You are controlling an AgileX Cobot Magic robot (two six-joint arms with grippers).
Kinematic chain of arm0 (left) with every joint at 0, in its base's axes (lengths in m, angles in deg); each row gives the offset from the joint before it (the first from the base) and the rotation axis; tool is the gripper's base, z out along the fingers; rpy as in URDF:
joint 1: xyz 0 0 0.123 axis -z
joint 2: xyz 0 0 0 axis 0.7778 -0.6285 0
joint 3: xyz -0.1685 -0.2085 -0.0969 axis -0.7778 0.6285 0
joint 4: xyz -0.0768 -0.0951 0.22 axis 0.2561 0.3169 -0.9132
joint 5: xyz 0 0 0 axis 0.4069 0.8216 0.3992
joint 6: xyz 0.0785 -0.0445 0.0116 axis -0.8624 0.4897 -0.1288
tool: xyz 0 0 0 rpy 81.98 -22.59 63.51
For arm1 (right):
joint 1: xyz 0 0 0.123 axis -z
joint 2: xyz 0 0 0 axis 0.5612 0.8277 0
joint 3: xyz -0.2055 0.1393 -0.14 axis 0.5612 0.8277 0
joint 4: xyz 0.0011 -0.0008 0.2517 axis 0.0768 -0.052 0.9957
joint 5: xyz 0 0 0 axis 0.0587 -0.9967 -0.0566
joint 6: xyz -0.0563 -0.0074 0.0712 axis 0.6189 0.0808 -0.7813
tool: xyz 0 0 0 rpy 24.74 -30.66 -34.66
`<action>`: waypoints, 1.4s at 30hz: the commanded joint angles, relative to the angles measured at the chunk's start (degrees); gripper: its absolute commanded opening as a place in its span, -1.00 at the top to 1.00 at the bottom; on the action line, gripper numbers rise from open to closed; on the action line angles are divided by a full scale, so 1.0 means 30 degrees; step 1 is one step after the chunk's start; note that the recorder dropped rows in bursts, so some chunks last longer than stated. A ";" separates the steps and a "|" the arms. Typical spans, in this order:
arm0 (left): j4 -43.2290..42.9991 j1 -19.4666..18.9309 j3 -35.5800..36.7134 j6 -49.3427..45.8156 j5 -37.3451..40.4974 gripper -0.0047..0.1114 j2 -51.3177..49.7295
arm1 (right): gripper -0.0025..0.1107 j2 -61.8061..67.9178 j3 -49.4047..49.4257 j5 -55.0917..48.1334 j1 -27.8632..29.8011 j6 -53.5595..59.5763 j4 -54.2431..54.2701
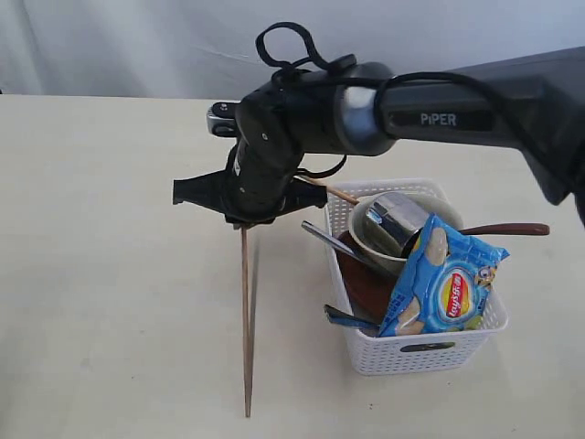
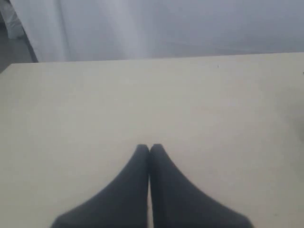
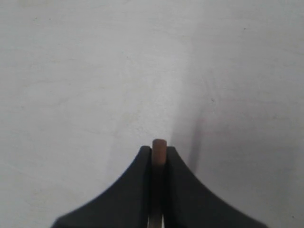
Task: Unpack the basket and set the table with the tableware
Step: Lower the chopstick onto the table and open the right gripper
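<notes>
My right gripper (image 1: 243,219) reaches left of the white basket (image 1: 430,352) and is shut on one thin wooden chopstick (image 1: 246,320), which runs from the jaws down toward the table's (image 1: 110,274) near edge. Its brown end (image 3: 159,145) pokes out between the right gripper's (image 3: 159,149) black fingers. The basket holds a white bowl (image 1: 377,245) with a steel cup (image 1: 398,219) in it, a brown plate (image 1: 366,283), a dark wooden spoon (image 1: 507,229), steel cutlery handles (image 1: 331,241) and a second chopstick (image 1: 340,193). My left gripper (image 2: 149,148) hangs shut and empty over bare tabletop.
A blue crisp packet (image 1: 448,291) leans in the front of the basket, over the plate. A pale curtain (image 1: 137,46) runs behind the table's far edge. The right arm's black link (image 1: 475,110) crosses above the basket.
</notes>
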 commanded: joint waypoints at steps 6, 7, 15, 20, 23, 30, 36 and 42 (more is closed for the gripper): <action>0.0131 0.0113 0.0070 0.0149 -0.0095 0.92 0.0069 | 0.96 0.0670 -0.0112 0.0649 0.0067 0.0753 0.0744; 0.0131 0.0113 0.0070 0.0149 -0.0095 0.92 0.0069 | 0.96 0.0782 -0.0112 0.0649 0.0067 0.0811 0.0744; 0.0131 0.0115 0.0070 0.0149 -0.0095 0.92 0.0069 | 0.96 0.1285 -0.0112 0.0617 0.0108 0.1260 0.0756; 0.0131 0.0115 0.0070 0.0149 -0.0095 0.92 0.0069 | 0.96 0.1445 -0.0112 0.0393 0.0108 0.1305 0.0890; 0.0131 0.0115 0.0070 0.0149 -0.0095 0.92 0.0069 | 0.96 0.1525 -0.0112 -0.0160 0.0108 0.1690 0.0945; 0.0131 0.0115 0.0070 0.0149 -0.0095 0.92 0.0069 | 0.96 0.1680 -0.0112 -0.0934 0.0108 0.2475 0.1460; 0.0131 0.0115 0.0070 0.0149 -0.0095 0.92 0.0069 | 0.96 0.1787 -0.0112 -0.0984 0.0108 0.4433 0.3686; 0.0131 0.0115 0.0070 0.0149 -0.0095 0.92 0.0069 | 0.96 0.1787 -0.0112 -0.1501 0.0108 0.5039 0.4715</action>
